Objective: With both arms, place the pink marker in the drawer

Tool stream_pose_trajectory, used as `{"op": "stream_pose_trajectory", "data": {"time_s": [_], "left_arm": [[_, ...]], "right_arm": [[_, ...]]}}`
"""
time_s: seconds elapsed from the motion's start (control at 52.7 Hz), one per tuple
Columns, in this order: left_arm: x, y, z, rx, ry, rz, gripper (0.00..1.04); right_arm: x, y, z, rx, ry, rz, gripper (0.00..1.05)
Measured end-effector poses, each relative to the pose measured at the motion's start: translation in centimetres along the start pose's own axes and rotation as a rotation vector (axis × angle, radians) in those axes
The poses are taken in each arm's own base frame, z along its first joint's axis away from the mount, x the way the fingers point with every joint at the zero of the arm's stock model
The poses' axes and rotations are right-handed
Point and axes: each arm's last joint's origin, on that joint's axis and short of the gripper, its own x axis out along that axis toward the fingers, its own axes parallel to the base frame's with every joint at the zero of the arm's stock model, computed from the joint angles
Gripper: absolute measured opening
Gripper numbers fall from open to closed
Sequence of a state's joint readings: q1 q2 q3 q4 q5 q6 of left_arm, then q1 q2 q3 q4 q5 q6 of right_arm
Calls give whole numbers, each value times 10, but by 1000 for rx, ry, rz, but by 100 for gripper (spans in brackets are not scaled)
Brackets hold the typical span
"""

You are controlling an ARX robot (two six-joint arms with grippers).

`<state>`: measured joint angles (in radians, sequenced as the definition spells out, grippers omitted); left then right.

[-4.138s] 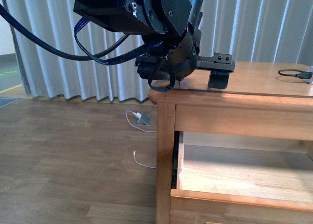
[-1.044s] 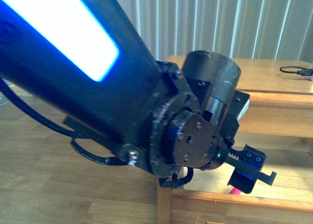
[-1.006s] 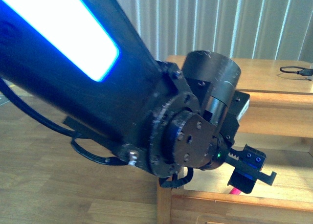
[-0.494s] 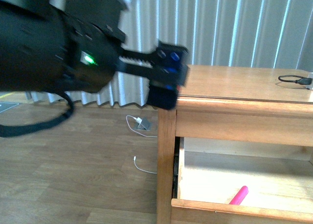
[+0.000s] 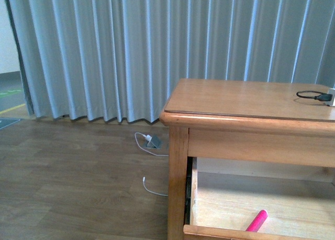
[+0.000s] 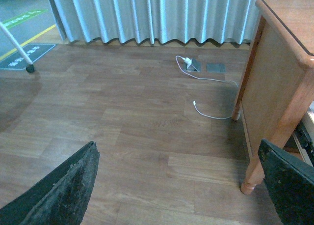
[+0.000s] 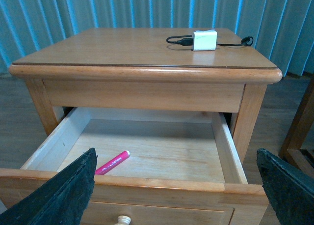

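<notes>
Pink marker [image 5: 257, 220] lies flat and slanted on the pale floor of the pulled-out drawer [image 5: 192, 192], close behind the front panel with its round knob [image 7: 124, 219]; nothing is holding it. Left gripper [image 6: 177, 146]: jaws spread wide and empty, over bare wood floor [image 6: 122, 122] beside the worktop's leg [image 6: 255, 166], with a white cable [image 6: 211, 114] lying on the boards. Right gripper [image 7: 175, 154]: jaws likewise wide apart and empty, facing the open drawer below the worktop [image 7: 137, 50], which carries a white charger [image 7: 204, 40] with a black cord.
</notes>
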<state>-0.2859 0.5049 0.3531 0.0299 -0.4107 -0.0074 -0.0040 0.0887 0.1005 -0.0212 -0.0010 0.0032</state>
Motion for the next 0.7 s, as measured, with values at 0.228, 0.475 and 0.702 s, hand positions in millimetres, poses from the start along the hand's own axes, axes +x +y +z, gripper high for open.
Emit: {"op": "stream_pose_trajectory", "data": {"time_s": [0.228, 0.475, 0.702], "left_arm": [[-16, 19, -34, -141, 35, 36, 99], [-20, 27, -41, -90, -90, -119, 75], [-24, 28, -57, -51, -106, -128, 32]], "right_arm": [[0, 0, 0, 0, 0, 0, 96], [0, 0, 0, 0, 0, 0, 96], [0, 0, 0, 0, 0, 0, 96]]}}
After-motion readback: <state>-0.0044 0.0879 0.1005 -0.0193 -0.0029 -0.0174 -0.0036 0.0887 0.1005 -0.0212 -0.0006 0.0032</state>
